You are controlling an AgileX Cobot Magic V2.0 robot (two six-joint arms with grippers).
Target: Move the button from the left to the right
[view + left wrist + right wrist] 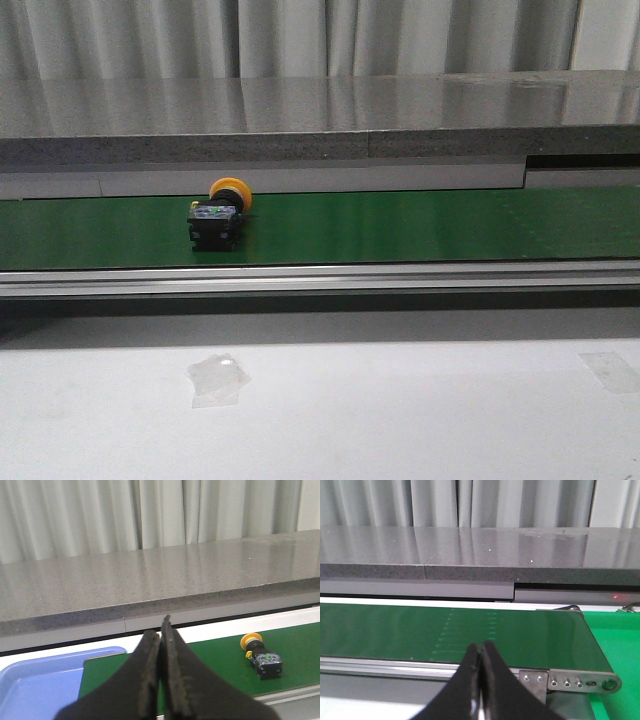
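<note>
Both grippers are pressed together and empty: the left gripper (161,630) sits back from the green belt (420,225) near a blue tray (35,680), and the right gripper (481,650) hovers before a bare stretch of belt by the roller end. One button (218,212) lies on its side on the belt's left part, yellow cap pointing away, well apart from either arm. My worry is the rounded cap: fingers closing on it could squeeze it out and roll it off the belt, so the blocky black body looks the safer hold
</note>
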